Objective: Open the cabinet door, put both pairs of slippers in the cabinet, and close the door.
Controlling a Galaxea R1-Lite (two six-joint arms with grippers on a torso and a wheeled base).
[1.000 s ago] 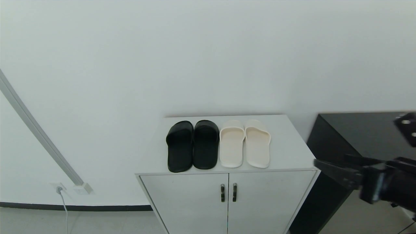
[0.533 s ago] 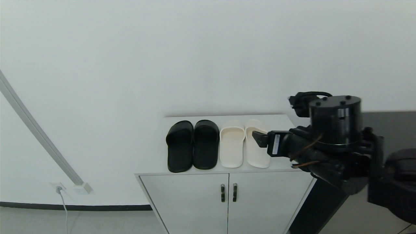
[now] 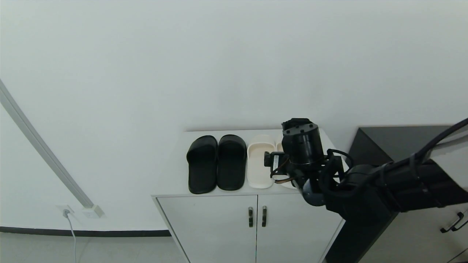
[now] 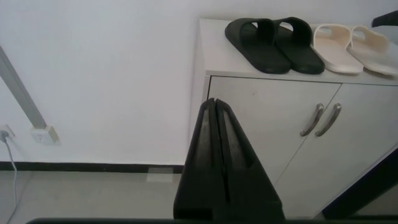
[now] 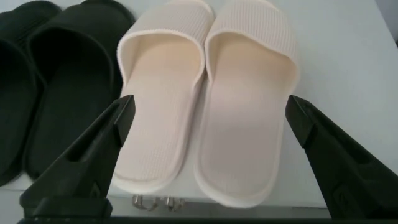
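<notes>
Your right gripper (image 5: 209,102) hangs over the cabinet top (image 3: 168,182) with its jaws spread wide and nothing between them. The left finger stands over the left one of the cream slippers (image 5: 242,112), and the opening is narrower than the pair. That pair lies directly below and just ahead of the fingers, the two slippers touching side by side. Their heels sit at the front edge of the top and their toes point toward the wall, so the long axis runs away from you, square to the line between the fingers. From here the grasp looks like a move further left and then a grip on the slippers' adjoining inner edges. The fingertips are still above the soles. The black slippers (image 3: 216,164) lie just beside the cream ones on your left, parallel and outside the jaws. Your left gripper (image 4: 215,102) is closed, fingers pressed together on nothing. It is held low in front of the cabinet's left side, well apart from the slippers. Both cabinet doors (image 3: 208,230) are still shut, with the door handles (image 3: 250,216) side by side at the centre seam. The left arm is the free one and looks better placed to pull a door.
</notes>
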